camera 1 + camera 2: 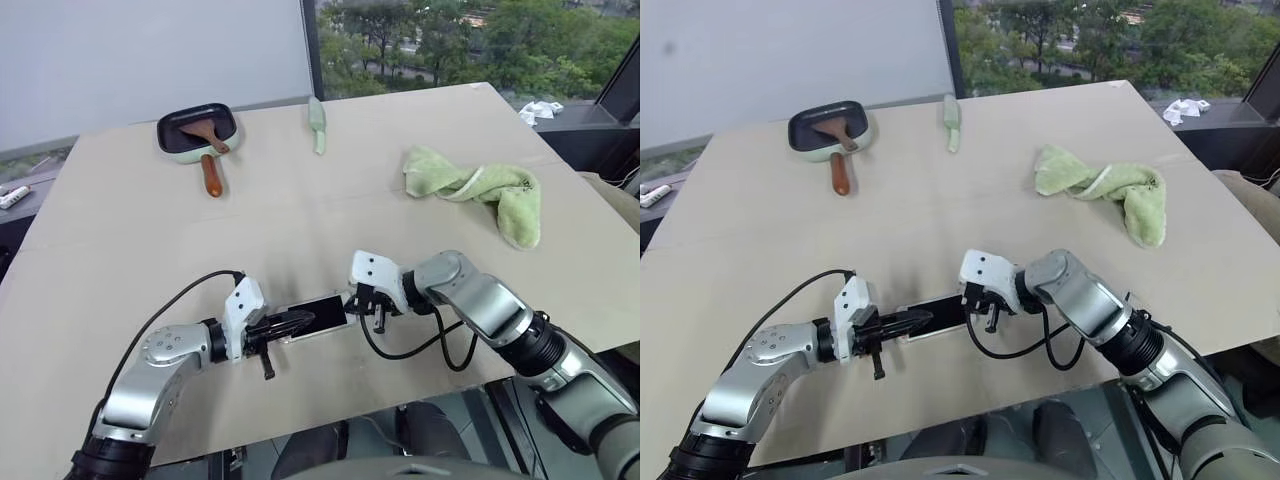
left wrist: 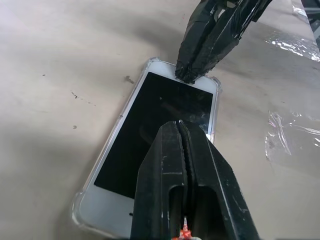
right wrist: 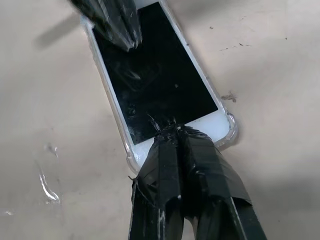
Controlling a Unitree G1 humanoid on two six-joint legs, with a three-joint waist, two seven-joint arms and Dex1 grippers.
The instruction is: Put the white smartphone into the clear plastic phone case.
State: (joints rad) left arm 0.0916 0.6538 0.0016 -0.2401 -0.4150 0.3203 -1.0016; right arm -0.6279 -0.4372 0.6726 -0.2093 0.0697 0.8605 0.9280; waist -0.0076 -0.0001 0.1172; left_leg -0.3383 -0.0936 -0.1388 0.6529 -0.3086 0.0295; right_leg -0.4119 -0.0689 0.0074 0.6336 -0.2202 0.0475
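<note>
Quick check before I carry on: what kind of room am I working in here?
Probably an office or lab set up for tabletop trials, several floors up. A big window looks down onto treetops, a pale roller blind hangs beside it, and the plain table holds staged props: a small pan and a green towel.

My left hand (image 2: 182, 125) is covering the middle of the phone (image 2: 150, 125) and part of its near end. My right hand (image 3: 172, 131) is hiding part of the phone's white end. From the head views, the case (image 2: 80, 210) is too faint to tell from the phone.
</note>
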